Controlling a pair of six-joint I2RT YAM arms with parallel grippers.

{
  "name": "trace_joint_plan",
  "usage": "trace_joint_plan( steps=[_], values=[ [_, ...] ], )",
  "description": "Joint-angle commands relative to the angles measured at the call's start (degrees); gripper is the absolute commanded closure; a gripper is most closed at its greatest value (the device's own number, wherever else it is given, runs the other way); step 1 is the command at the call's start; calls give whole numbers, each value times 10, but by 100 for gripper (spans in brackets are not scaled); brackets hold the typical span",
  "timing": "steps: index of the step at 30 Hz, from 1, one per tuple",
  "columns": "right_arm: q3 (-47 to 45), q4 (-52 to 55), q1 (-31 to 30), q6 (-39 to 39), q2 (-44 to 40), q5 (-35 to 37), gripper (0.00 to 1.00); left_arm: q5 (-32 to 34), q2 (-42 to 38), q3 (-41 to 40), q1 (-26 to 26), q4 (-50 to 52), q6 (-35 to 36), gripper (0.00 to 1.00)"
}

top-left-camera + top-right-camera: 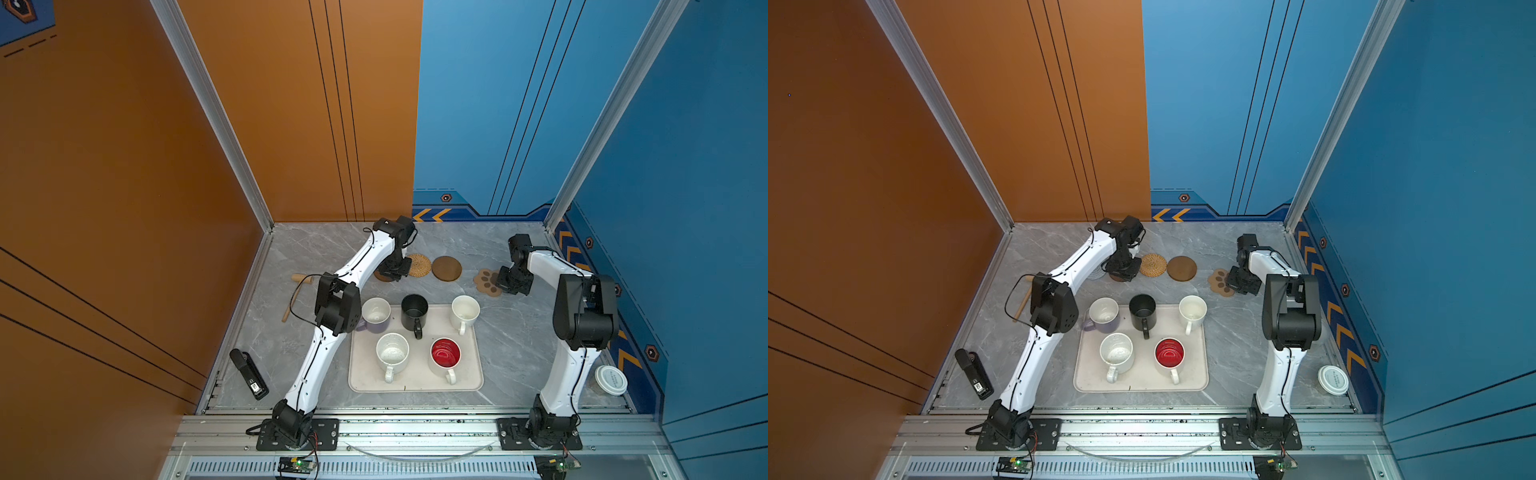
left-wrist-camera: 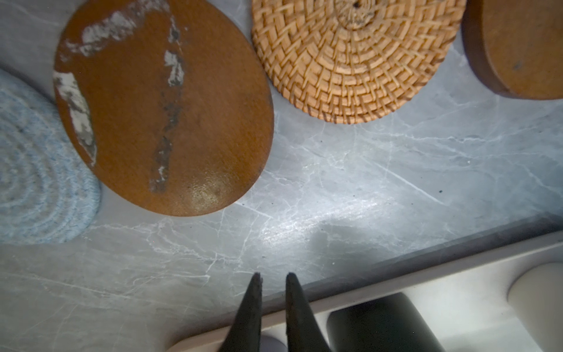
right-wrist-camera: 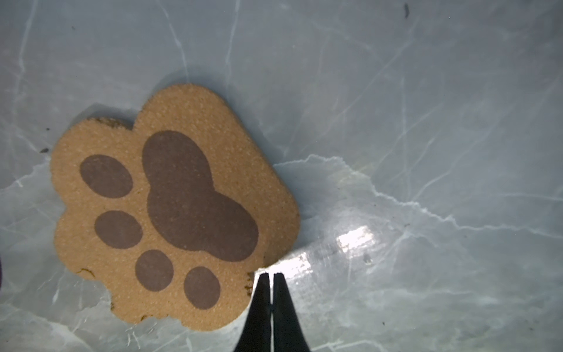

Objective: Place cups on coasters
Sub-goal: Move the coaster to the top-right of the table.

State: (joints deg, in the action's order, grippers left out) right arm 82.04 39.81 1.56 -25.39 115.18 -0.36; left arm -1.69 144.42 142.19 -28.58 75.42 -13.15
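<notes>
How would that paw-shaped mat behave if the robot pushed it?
The paw mat looks like thin cork, grainy with ragged edges, so it is probably light and fairly stiff, though bits may chip off. Lying flat on the glossy table, it would likely slide rather than roll or tip. Being so low, it seems hard to pick up, with little edge to pinch.

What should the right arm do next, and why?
Probably open the right gripper and draw back toward the cream mug: its jaws are shut and empty beside the paw coaster, and that mug is the nearest one, not yet on any coaster.
</notes>
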Motion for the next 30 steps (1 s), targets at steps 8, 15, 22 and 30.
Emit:
trace_joint_plan(
  steps=[8, 15, 22, 30],
  values=[
    [11, -11, 4, 1, 16, -13, 100, 14, -25, -1, -5, 5, -4, 82],
    [23, -20, 1, -4, 29, -23, 100, 16, -26, -4, -5, 5, -4, 82],
    [38, -25, -2, -11, 51, -29, 100, 18, -27, -5, -5, 5, -4, 82],
    [68, -28, -2, -17, 79, -32, 100, 21, -30, -10, -4, 5, -5, 82]
  ],
)
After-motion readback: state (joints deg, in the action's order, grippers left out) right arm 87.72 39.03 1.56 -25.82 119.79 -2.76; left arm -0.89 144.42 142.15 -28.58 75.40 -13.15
